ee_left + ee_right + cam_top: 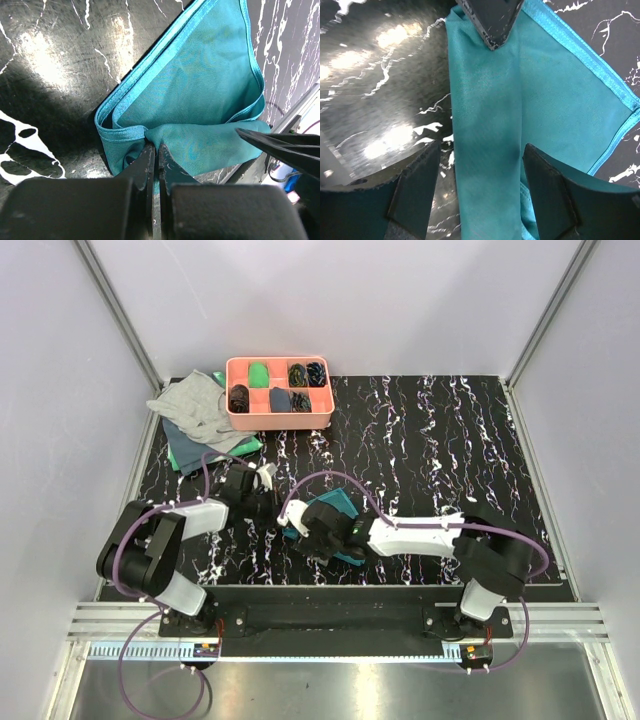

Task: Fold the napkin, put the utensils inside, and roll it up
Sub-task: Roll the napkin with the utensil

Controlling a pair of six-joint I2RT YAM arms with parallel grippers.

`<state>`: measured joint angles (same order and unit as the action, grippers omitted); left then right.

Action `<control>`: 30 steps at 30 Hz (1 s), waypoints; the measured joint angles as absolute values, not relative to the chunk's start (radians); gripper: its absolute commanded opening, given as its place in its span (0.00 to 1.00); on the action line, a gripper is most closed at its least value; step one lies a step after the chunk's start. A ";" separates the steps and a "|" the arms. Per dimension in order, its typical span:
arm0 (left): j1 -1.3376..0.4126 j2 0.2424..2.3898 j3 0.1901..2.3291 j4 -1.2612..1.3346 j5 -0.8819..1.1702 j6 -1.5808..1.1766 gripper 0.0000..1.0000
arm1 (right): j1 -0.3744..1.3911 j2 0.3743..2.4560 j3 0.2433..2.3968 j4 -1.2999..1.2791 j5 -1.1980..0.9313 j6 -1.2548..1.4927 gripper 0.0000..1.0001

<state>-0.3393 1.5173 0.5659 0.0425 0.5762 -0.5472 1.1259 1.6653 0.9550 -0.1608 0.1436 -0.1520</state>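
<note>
The teal napkin [338,504] lies folded in several layers near the front middle of the table. My left gripper [282,516] is shut on its bunched lower left edge, as the left wrist view [155,148] shows, with the napkin [200,85] spreading away from the jaws. My right gripper [320,534] is open, and its jaws stand on either side of a rolled or folded strip of the napkin [485,125] in the right wrist view [482,147]. The orange fork and teal spoon are not in view.
A salmon compartment tray [278,421] with small dark and green items stands at the back left. A light grey cloth [190,405] lies on a blue-grey one [195,450] and a green one [248,446] beside it. Frame walls enclose the table.
</note>
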 measured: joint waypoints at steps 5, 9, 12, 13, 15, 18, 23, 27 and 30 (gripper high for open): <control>-0.339 1.522 0.575 0.028 0.577 -0.547 0.00 | 1.141 1.717 0.955 -0.135 0.191 -0.188 0.65; -0.339 1.522 0.579 0.021 0.577 -0.546 0.15 | 1.141 1.748 0.957 -0.116 0.192 -0.199 0.42; -0.339 1.523 0.582 0.014 0.575 -0.542 0.39 | 1.137 1.764 0.972 -0.118 0.176 -0.191 0.36; -0.339 1.523 0.582 0.012 0.573 -0.537 0.49 | 1.133 1.769 0.978 -0.121 0.163 -0.186 0.33; -0.339 1.518 0.583 0.012 0.579 -0.541 0.56 | 1.119 1.773 0.984 -0.123 0.127 -0.175 0.31; -0.342 1.482 0.589 -0.001 0.566 -0.539 0.65 | 1.075 1.778 0.990 -0.123 0.029 -0.146 0.29; -0.336 1.397 0.588 -0.045 0.488 -0.531 0.69 | 0.992 1.783 0.995 -0.123 -0.165 -0.097 0.27; -0.328 1.299 0.559 -0.062 0.415 -0.528 0.75 | 0.926 1.801 1.001 -0.123 -0.335 -0.061 0.27; -0.324 1.217 0.509 -0.057 0.377 -0.528 0.79 | 0.882 1.826 1.010 -0.123 -0.459 -0.038 0.27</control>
